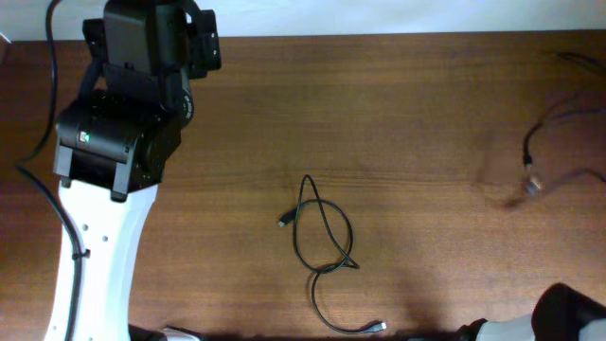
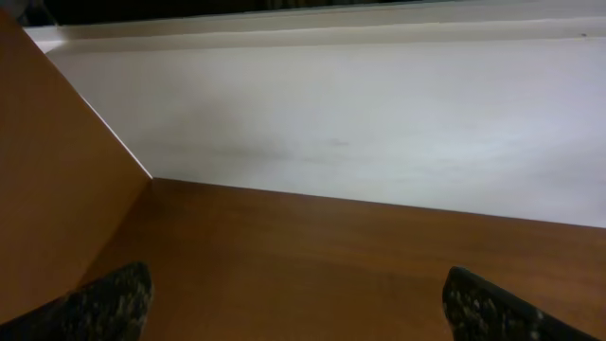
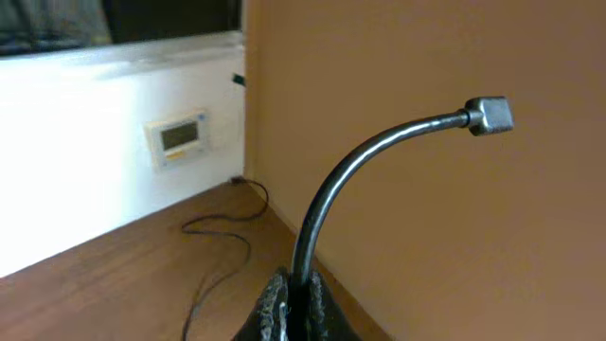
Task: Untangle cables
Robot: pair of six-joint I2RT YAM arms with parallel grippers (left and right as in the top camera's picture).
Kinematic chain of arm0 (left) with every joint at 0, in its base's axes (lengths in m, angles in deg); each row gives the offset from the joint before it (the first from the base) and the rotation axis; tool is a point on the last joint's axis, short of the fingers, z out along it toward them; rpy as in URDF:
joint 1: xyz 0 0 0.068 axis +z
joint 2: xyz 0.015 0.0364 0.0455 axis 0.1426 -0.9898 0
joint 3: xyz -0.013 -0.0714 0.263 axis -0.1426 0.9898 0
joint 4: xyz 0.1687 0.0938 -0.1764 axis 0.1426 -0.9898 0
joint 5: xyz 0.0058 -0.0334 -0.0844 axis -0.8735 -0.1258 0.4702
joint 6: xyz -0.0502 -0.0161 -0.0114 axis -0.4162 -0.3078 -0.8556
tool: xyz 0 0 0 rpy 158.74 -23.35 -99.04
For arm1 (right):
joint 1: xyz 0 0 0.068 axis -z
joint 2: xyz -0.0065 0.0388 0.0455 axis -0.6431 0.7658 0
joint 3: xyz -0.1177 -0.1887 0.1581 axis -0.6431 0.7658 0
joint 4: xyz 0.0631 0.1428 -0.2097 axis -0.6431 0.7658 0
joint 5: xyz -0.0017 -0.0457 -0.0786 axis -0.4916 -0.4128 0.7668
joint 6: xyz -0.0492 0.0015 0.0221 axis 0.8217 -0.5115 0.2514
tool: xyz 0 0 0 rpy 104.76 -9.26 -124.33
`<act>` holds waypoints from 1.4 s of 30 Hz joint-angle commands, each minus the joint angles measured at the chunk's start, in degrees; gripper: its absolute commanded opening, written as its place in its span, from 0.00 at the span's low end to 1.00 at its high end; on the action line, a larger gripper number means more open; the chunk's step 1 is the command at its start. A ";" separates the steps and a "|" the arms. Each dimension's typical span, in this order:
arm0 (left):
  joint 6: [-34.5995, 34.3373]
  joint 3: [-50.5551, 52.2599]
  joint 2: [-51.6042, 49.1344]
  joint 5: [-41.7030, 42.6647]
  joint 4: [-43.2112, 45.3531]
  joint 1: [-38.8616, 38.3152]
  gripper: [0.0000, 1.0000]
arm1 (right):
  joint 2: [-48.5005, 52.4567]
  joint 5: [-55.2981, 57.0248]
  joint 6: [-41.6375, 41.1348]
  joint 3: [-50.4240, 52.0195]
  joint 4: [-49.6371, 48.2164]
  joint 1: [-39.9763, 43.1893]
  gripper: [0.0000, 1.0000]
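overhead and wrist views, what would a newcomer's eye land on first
A looped cable lies in the middle of the table. In the right wrist view, the right hand is shut on a held cable, whose plug arcs upward. The left arm bulks over the table's far left.

The worktop (image 1: 426,114) is reddish-brown wood with a fine grain running across it, evenly lit with a soft sheen. Behind it rises a plain white wall (image 2: 379,123), topped by a narrow ledge (image 2: 284,36). A brown side panel (image 2: 47,170) meets the wall at a corner. A small white display unit (image 3: 182,139) is fixed to the wall.
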 commanded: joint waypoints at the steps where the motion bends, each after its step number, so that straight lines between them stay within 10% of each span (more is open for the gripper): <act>1: 0.50 -0.66 0.72 -0.85 -0.22 0.28 0.99 | 0.15 -11.98 2.64 1.60 -0.35 7.93 0.04; 8: 0.52 -0.66 0.72 -0.87 -0.17 0.28 0.99 | 7.52 -25.31 4.59 12.17 -6.01 21.73 0.04; 19: -0.59 -0.66 0.72 -0.20 -2.14 0.28 0.99 | 28.22 -34.27 5.46 15.30 -0.44 15.69 0.04; 29: -1.25 -0.66 0.72 1.11 -4.04 0.24 0.99 | 28.30 -31.65 7.13 50.29 -18.60 16.11 0.04; 30: -1.25 -0.66 0.72 1.11 -4.07 0.24 0.99 | 28.30 -31.71 6.80 50.82 -18.82 16.65 0.18; 32: -1.25 -0.66 0.72 1.11 -4.07 0.24 0.99 | 27.74 -34.95 5.62 49.99 -18.51 18.05 0.83; 38: -1.25 -0.66 0.72 1.11 -4.02 0.24 0.99 | 14.58 -38.47 3.10 44.89 -9.70 13.05 0.88; 42: -1.22 -0.66 0.72 1.11 -4.00 0.28 0.99 | 11.50 -25.05 -18.49 44.92 0.11 -0.48 0.89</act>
